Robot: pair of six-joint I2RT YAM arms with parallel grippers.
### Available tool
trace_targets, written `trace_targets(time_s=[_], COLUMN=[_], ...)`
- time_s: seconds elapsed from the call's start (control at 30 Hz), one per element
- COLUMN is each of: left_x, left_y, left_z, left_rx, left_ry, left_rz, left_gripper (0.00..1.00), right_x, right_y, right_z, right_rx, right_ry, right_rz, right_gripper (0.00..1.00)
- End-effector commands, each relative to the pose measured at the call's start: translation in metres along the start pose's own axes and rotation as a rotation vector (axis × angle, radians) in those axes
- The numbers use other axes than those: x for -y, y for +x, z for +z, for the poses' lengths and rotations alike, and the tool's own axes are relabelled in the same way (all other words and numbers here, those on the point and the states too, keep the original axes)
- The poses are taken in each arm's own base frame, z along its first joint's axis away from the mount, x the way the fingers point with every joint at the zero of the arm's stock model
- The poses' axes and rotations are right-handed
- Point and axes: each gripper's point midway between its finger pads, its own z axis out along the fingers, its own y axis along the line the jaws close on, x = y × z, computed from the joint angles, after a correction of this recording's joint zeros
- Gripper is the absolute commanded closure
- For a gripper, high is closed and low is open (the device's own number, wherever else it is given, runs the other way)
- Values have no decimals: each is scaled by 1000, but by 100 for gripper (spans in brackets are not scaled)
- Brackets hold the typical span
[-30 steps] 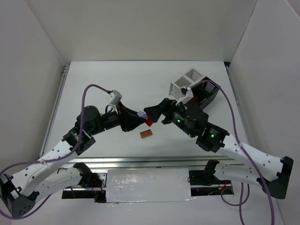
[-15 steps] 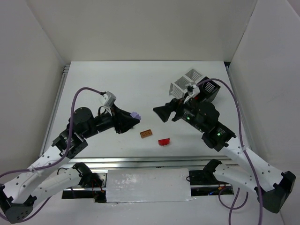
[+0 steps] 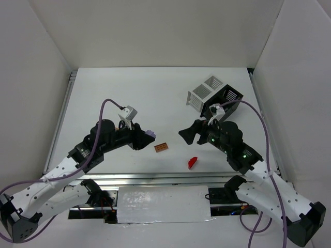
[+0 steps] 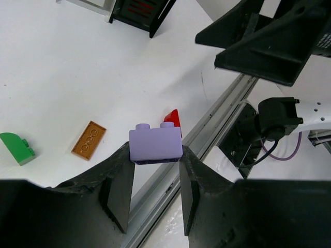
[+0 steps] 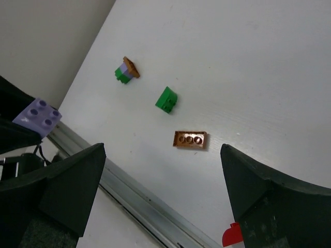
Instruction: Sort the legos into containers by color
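red brick [image 5: 234,238] cut off at right wrist frame edge; green brick [image 5: 167,99] shows only in wrist views. left gripper [image 4: 155,165] raised, pinching purple brick [image 4: 155,146]; right gripper [image 3: 185,134] spread wide, empty

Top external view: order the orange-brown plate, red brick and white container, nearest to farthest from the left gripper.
From the left gripper, which holds the purple brick:
1. Orange-brown plate, just to its right.
2. Red brick, farther right, toward the arm bases.
3. White container, back right.
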Motion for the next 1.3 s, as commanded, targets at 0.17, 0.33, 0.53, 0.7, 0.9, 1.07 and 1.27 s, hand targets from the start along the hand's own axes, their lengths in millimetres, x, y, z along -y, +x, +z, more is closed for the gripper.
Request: trace_targets(time_s=[0.17,0.33,0.53,0.7,0.9,1.07,1.27], left_x=[12,39,8,-15,-34,-43,-58], left_y=[-38,-50,-68,-91,-114,-140,-135], left_z=[21,30,50,113,218,294,347], left_rx=[43,57,73,29,-7,24,57], left_ry=[25,176,-9,-100,-105,-91,-64], left_rz=[46,71,89,164,202,226,228], left_gripper=[100,100,100,100,100,100,84], right_x=[38,-32,8,24,26,26,25], right_y=[-42,-25,-58,-74,-80,-71,-52], right_z=[-25,-31,-56,-94,-126,-125,-120], right_rx=[124,49,170,306,366,329,264], right_ry=[302,-133,189,294,310,310,277], right_rz=[91,-39,158,262,274,265,251], right_gripper=[0,0,0,1,0,1,0])
